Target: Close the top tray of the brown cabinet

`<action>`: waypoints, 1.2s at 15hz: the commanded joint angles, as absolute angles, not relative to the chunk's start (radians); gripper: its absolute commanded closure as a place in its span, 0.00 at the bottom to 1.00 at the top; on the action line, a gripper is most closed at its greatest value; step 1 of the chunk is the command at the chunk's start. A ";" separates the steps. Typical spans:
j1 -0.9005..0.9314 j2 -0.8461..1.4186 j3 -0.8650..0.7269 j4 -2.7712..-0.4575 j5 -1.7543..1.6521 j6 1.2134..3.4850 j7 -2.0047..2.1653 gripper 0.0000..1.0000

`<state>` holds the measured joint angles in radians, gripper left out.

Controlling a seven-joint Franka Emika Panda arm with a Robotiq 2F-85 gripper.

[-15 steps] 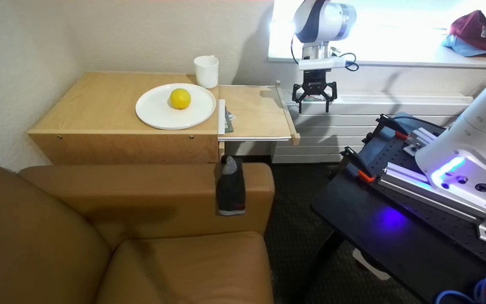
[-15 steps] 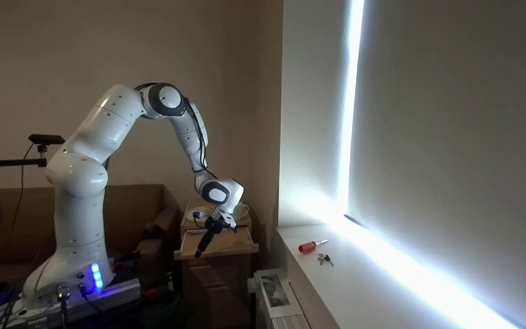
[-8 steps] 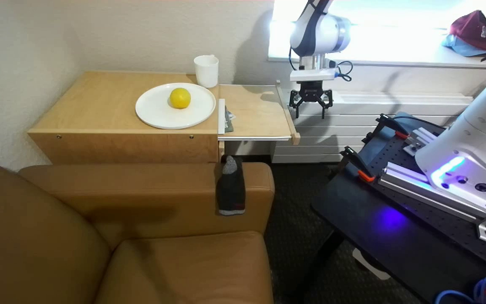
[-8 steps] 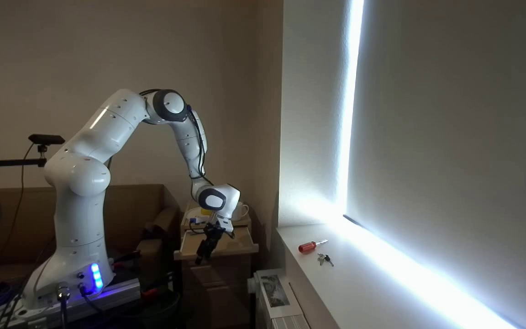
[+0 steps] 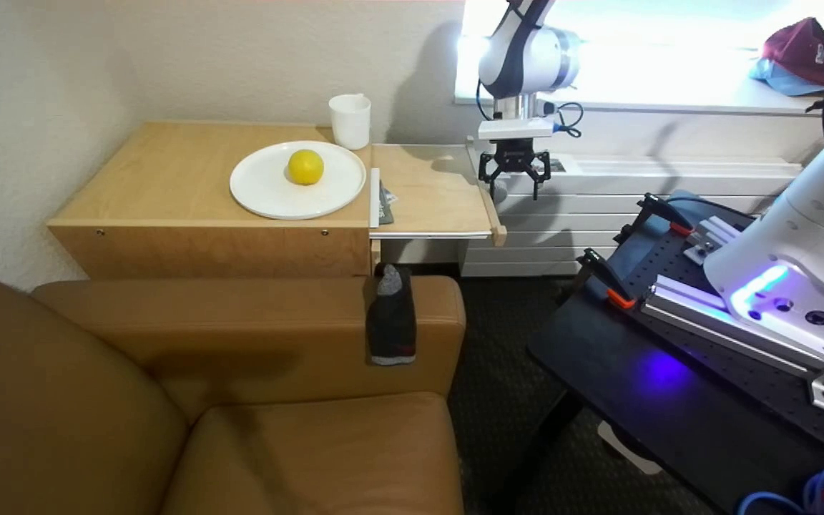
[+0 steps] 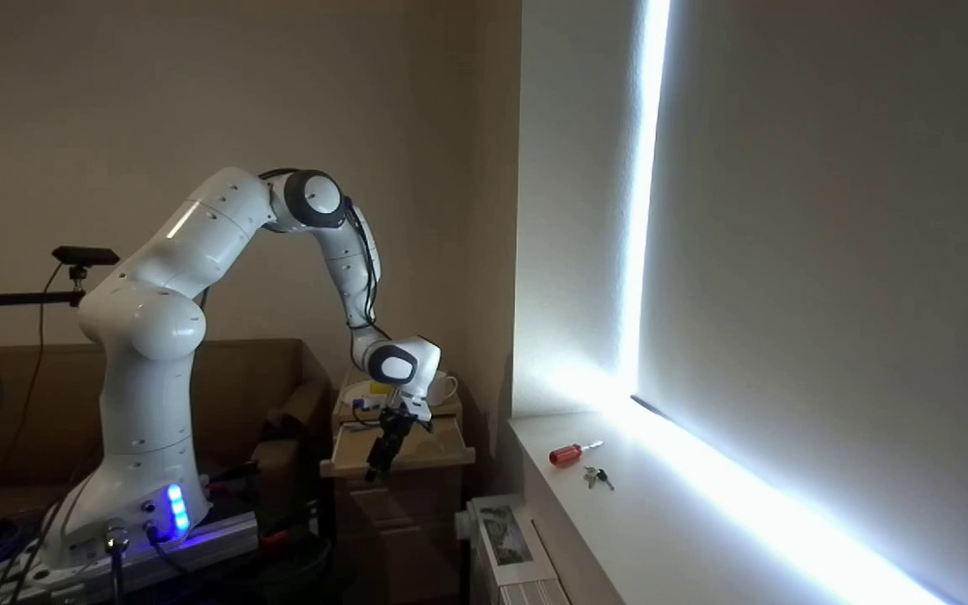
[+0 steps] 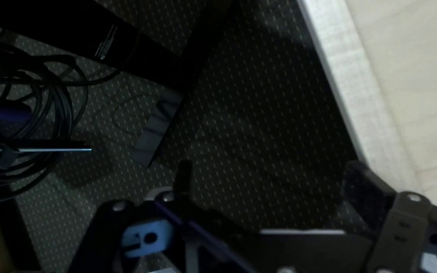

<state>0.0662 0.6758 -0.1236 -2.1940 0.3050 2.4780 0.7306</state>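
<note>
Thin light-tan wooden top tray sticks out right of the boxy tan-brown wooden cabinet in an exterior view, likely stiff and light-sliding; black two-finger gripper, jaws wide apart, empty, should push the pale wooden front lip mid-span.

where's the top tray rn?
In an exterior view, the tray sticks out rightward from the cabinet, its outer end near the open jaws; in the wrist view, it's at upper right.

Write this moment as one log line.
task: close flat tan wooden top tray of boxy brown wooden cabinet | tray: pulled out | black two-fingered gripper: open, near tray's front edge | contact: unclear
</note>
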 commanded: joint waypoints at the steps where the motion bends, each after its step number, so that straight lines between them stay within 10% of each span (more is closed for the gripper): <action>1: 0.097 0.714 -0.127 -2.132 0.268 2.484 0.765 0.00; 18: 0.186 0.646 -0.069 -2.066 0.202 2.509 0.757 0.00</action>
<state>0.1493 0.6863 -0.0743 -2.0585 0.2322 2.4922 0.7501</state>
